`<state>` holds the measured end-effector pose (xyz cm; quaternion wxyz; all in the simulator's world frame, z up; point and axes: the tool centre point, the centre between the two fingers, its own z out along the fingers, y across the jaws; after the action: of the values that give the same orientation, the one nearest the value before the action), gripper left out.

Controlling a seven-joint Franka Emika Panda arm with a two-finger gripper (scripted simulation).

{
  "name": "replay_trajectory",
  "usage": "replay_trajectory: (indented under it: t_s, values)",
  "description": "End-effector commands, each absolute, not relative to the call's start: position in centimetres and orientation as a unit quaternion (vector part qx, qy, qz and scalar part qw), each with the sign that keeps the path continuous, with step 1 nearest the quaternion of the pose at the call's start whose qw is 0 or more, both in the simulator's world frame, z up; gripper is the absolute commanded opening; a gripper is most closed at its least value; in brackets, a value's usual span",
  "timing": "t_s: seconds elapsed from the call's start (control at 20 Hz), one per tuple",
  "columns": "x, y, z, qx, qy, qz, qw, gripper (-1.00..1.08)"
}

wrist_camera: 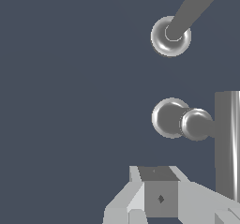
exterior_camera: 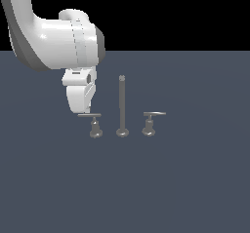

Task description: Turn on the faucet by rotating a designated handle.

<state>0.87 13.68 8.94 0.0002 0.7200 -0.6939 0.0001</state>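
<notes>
The faucet is a three-piece grey metal set whose tall thin post [exterior_camera: 121,105] stands on a round base. The handle [exterior_camera: 94,125], with a straight flat lever bar, is at the exterior view's left of the post. A twin handle [exterior_camera: 149,125] with a slightly curved bar stands on the other side. My gripper [exterior_camera: 87,110] hangs straight down with its tips at the straight bar's outer end, touching or just behind it. In the wrist view the handle [wrist_camera: 171,117], its bar [wrist_camera: 228,143] and the post's base [wrist_camera: 171,35] show beyond my gripper [wrist_camera: 159,197], whose fingers look shut with nothing between them.
The faucet pieces stand in a row on a flat dark grey-blue floor [exterior_camera: 146,188]. My white arm [exterior_camera: 53,42] fills the upper part of the exterior view's left.
</notes>
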Motion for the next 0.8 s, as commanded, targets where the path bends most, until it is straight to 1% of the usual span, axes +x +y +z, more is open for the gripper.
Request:
replay_trajectory:
  t_s: [0.0, 0.4, 0.45, 0.5, 0.75]
  values:
    - [0.5, 13.9, 8.9, 0.72, -0.694, 0.0, 0.0, -1.0]
    - [-2.3, 15.5, 8.9, 0.72, -0.694, 0.0, 0.0, -1.0]
    - [-2.3, 15.5, 8.9, 0.72, -0.694, 0.0, 0.0, -1.0]
    - [-1.5, 14.9, 9.0, 0.717, -0.697, 0.002, -0.003, -1.0]
    - [-3.2, 14.8, 8.9, 0.718, -0.696, 0.001, -0.002, -1.0]
